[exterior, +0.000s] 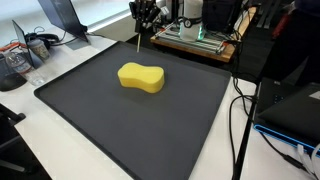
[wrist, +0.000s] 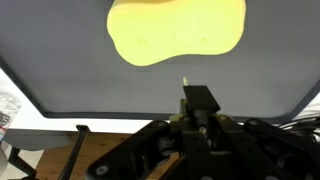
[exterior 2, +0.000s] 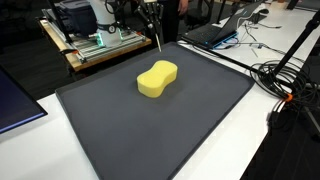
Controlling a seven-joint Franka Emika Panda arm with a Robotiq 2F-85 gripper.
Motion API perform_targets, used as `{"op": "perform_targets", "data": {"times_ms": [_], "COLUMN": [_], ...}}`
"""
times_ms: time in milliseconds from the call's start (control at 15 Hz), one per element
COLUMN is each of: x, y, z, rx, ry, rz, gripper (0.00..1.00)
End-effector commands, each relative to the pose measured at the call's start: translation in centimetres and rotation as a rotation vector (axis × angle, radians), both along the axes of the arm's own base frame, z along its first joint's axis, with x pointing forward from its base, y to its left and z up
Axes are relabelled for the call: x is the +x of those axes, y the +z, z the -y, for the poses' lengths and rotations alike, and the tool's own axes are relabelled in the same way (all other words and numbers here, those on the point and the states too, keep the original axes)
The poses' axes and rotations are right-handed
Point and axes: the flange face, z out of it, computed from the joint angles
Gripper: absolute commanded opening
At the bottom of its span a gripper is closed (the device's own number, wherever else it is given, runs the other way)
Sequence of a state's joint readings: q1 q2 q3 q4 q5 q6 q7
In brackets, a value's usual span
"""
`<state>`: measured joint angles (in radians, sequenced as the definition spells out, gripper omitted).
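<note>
nearest to us in both exterior views lies the front edge of a black mat (exterior: 190, 130), spread over a white tabletop (exterior: 30, 135) and covering most of it. a tangle of dark cables (exterior 2: 285, 85) runs over the tabletop just beside one side of the mat. further in, roughly at the middle of the mat, rests a yellow sponge (exterior: 141, 77), waisted like a peanut and lying flat. beyond the sponge, over the mat's far edge, hangs the gripper (exterior: 141, 30), well apart from the sponge. its fingers are drawn in narrow around a thin stick (exterior: 137, 42), pale in colour, which points downward with a slight tilt. the stick's lower end comes close to the mat's far border, though we cannot tell whether it touches. in the wrist view the gripper comes in from the bottom with its fingers pressed together, and only the pale tip of the stick shows above them. a band of bare mat lies between that tip and the sponge, which fills the top of that view. behind the gripper, off the mat, stands a wooden board (exterior: 195, 45) carrying electronics with a green glow. farther back still, in an exterior view, we see an open laptop (exterior 2: 225, 28) at the tabletop's far end.
</note>
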<state>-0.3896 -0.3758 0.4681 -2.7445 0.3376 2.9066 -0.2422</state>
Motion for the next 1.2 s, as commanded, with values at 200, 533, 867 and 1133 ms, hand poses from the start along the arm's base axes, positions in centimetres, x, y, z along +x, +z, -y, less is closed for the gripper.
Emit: {"op": "perform_targets", "data": {"times_ms": [200,533,867,1133], "x": [-3.2,-4.8,-4.9,-2.1], "y": [1.5,2.4,2.9,3.5], "z": [-8.2,-15.0,-20.4,-22.0], "rx": [-0.242,-0.38,-0.469,-0.454], "ry": [0.036,0.152,0.238,0.225], "rz": [-0.12,-0.199,-0.214,-0.28], "gripper": [0.03,0.03,0.03,0.03]}}
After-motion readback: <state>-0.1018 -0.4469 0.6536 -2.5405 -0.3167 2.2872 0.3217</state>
